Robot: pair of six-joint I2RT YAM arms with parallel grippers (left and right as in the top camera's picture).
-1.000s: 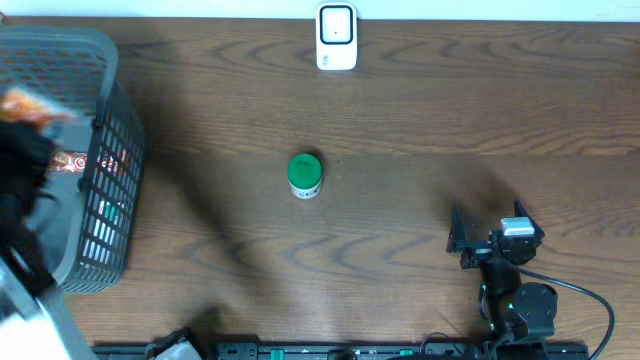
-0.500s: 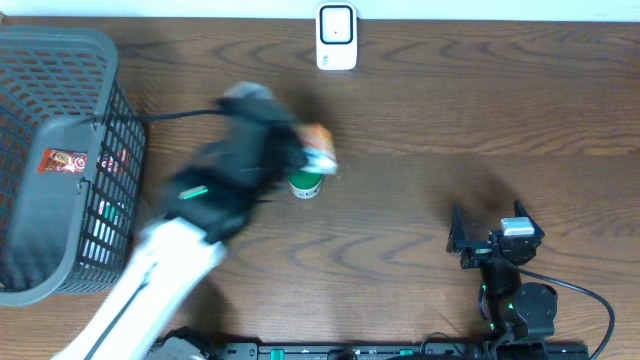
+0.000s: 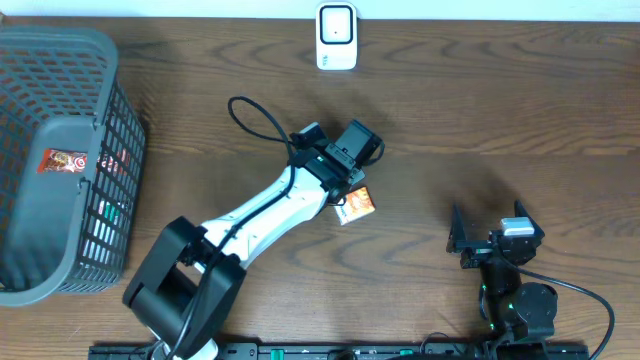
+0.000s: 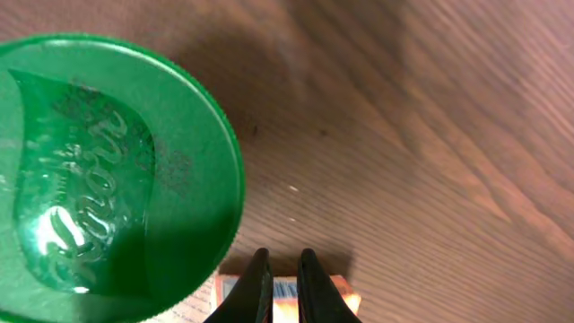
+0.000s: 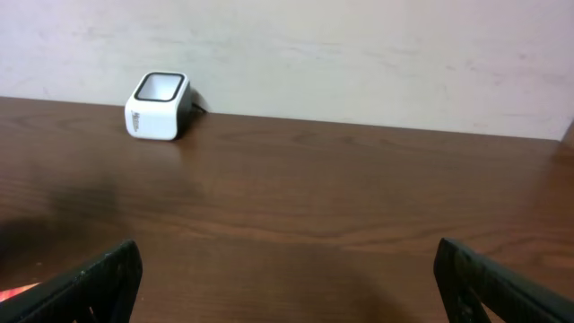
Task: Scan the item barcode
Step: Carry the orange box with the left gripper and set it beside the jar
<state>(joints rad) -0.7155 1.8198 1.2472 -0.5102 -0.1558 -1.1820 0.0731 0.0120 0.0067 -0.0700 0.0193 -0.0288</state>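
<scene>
Left jaws are clenched on your orange packet (image 3: 356,206), just beside the green lid (image 4: 108,179). Right jaws stand released near your bench (image 3: 450,110) edge, facing the scanner (image 5: 160,106).

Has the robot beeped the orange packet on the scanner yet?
Not yet. Done: the orange packet is pinched in the shut left gripper, away from the basket. In hand: it is held mid-table, beside a green-lidded jar. Left: bringing its barcode to the white scanner at the table's far edge. The right gripper sits open and empty.
</scene>
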